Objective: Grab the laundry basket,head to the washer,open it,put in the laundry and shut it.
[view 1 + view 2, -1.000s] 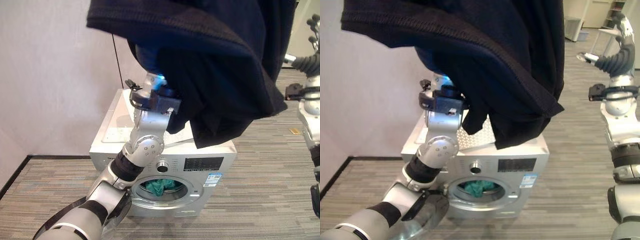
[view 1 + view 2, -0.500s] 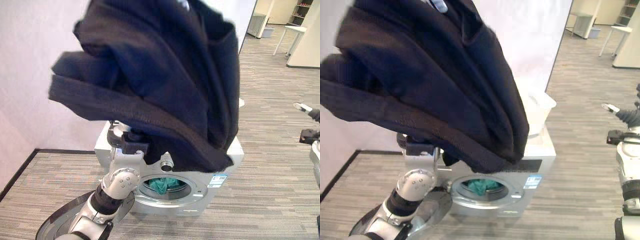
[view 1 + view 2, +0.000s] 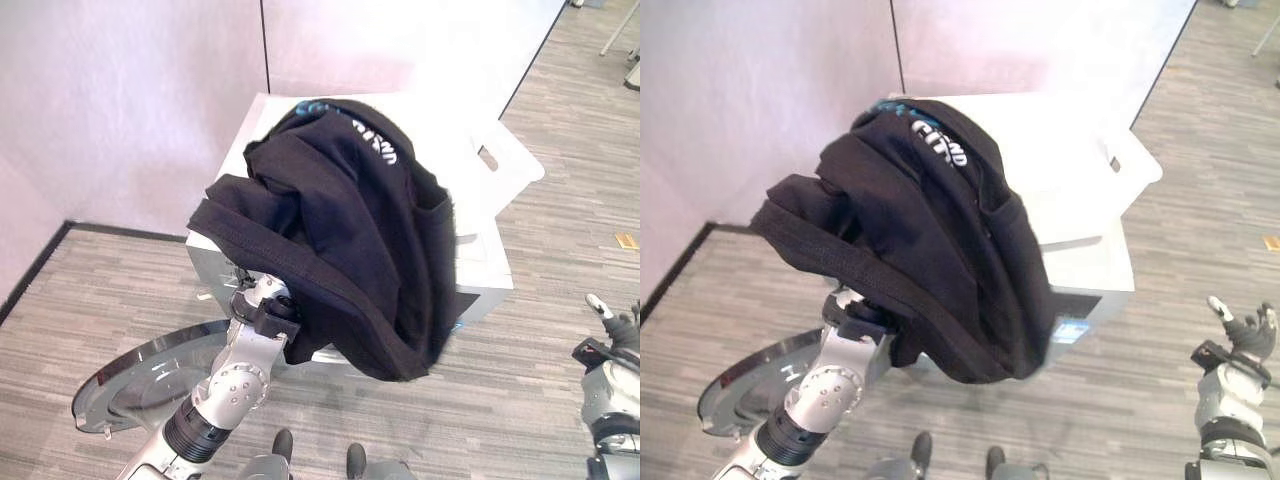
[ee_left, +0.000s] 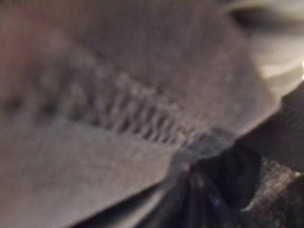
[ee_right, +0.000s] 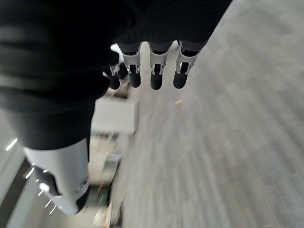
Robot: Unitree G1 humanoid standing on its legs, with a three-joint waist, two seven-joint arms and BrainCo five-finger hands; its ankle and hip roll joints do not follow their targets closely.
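A black garment [image 3: 340, 250] with white print hangs bunched over the end of my left arm, whose wrist [image 3: 262, 318] shows just beneath it. The cloth covers the front and drum opening of the white washer [image 3: 490, 285]. The left wrist view shows the same cloth [image 4: 118, 95] pressed right up against the camera. The washer's round door [image 3: 140, 385] stands swung open, low at the left. A white laundry basket [image 3: 505, 170] sits on top of the washer. My right hand [image 3: 1243, 328] hovers low at the right, its fingers [image 5: 156, 71] straight and holding nothing.
A pale wall [image 3: 130, 100] runs behind the washer, with a dark skirting [image 3: 40, 260] at the left. Grey striped floor [image 3: 560, 380] lies to the right of the washer and in front of it.
The camera now looks down from higher up. The garment has dropped from in front of the camera to hang before the washer's front. My right hand has sunk to the lower right.
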